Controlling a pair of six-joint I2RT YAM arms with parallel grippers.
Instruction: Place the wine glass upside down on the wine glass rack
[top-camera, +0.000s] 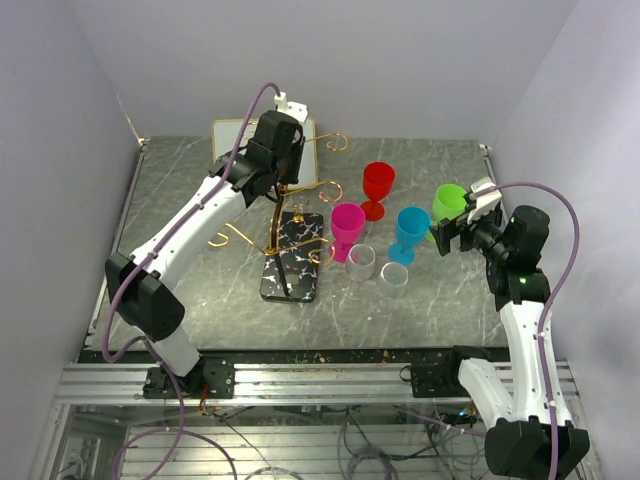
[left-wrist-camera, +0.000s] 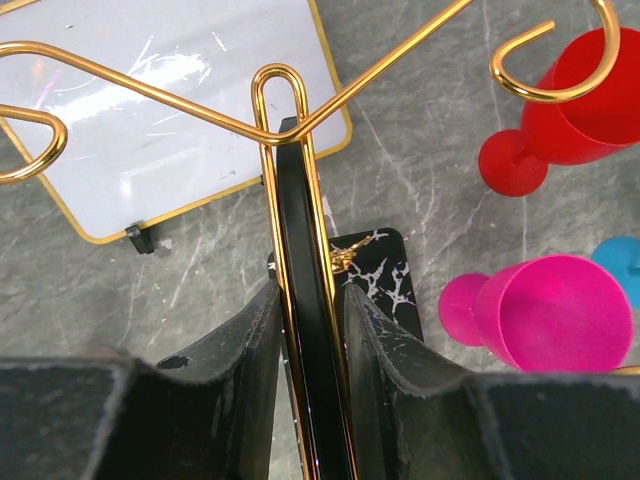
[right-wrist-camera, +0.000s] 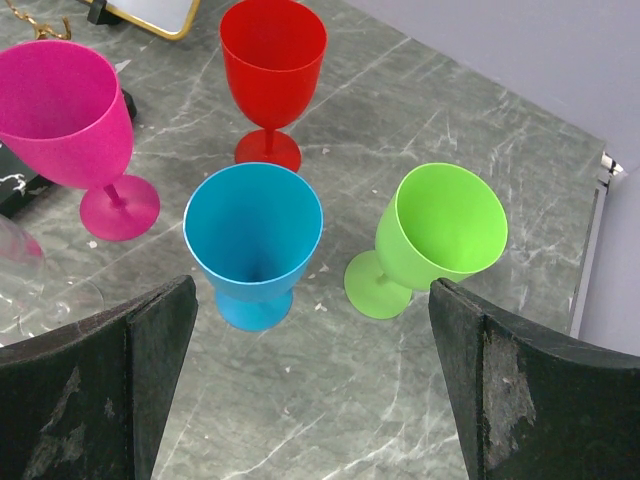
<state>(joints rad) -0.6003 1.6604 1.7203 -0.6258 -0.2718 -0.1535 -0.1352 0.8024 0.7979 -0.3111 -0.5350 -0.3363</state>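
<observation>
The wine glass rack (top-camera: 282, 215) is a gold post with scroll arms on a black marble base (top-camera: 297, 262) at mid-table. My left gripper (top-camera: 280, 180) is shut on the top of its gold post (left-wrist-camera: 300, 190), the jaws pressed on both sides of the looped wire. Upright wine glasses stand to the rack's right: pink (top-camera: 347, 228), red (top-camera: 378, 187), blue (top-camera: 410, 232) and green (top-camera: 449, 203). My right gripper (top-camera: 457, 227) is open and empty, above and just in front of the blue glass (right-wrist-camera: 254, 240) and the green glass (right-wrist-camera: 442, 228).
Two clear glasses (top-camera: 361, 262) (top-camera: 395, 275) stand in front of the pink and blue ones. A white gold-rimmed board stands behind the rack. Purple walls close in the back and sides; the table's right edge (right-wrist-camera: 600, 190) is near the green glass.
</observation>
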